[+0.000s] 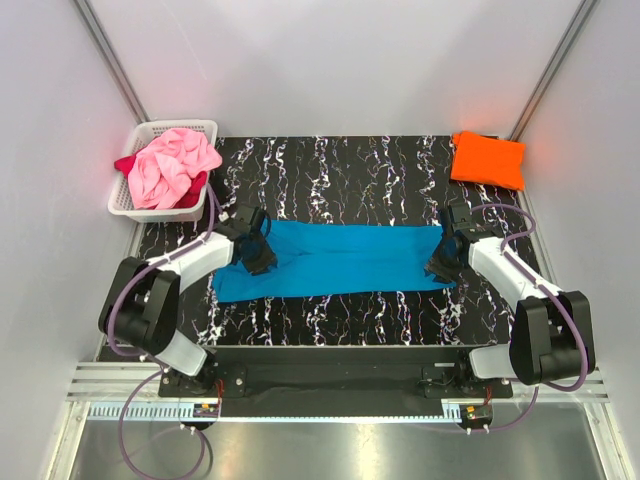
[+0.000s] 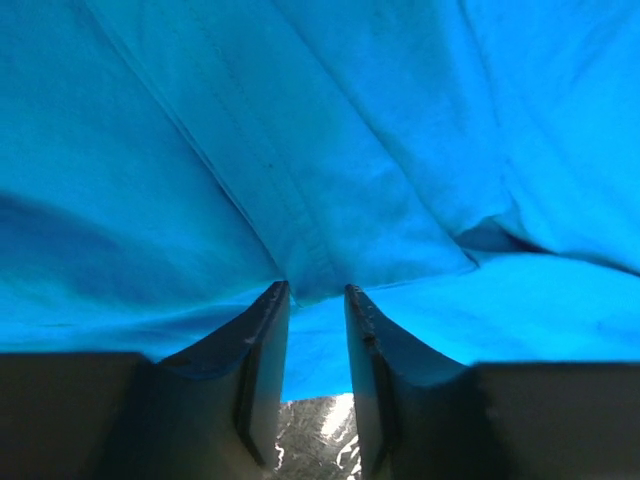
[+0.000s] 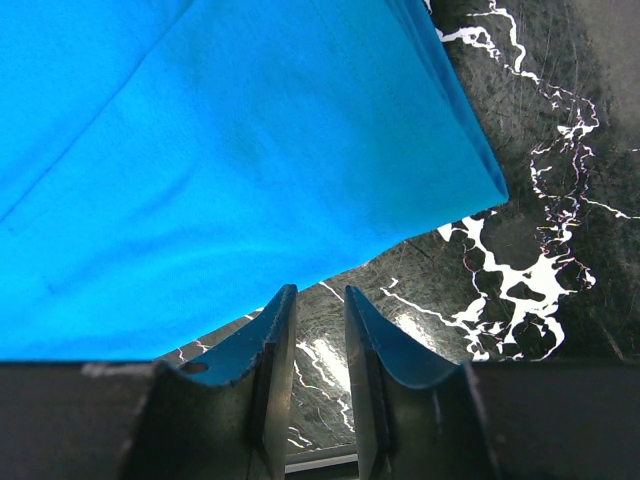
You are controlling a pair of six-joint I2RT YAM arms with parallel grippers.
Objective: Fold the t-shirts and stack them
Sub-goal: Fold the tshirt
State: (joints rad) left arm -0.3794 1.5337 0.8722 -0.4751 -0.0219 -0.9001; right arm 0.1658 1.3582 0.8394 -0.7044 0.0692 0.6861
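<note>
Left fingers (image 2: pixel 265 320) are closing on a seamed fold of the turquoise t-shirt (image 1: pixel 340 258), which lies flat across the middle of the table (image 1: pixel 330 165). My right fingers (image 3: pixel 275 320) stand narrowly parted at its hem (gripping or not, I cannot tell). At the table's far right corner lies the folded orange t-shirt (image 1: pixel 487 160); at its far left, the pink t-shirt (image 1: pixel 170 165) and dark red t-shirt (image 1: pixel 195 186) fill the basket (image 1: pixel 120 206).

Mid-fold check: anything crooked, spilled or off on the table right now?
Slightly. The turquoise shirt lies as a band that is wider at its left end, so the fold looks uneven. The dark red shirt hangs over the basket rim. Nothing looks damaged.
</note>
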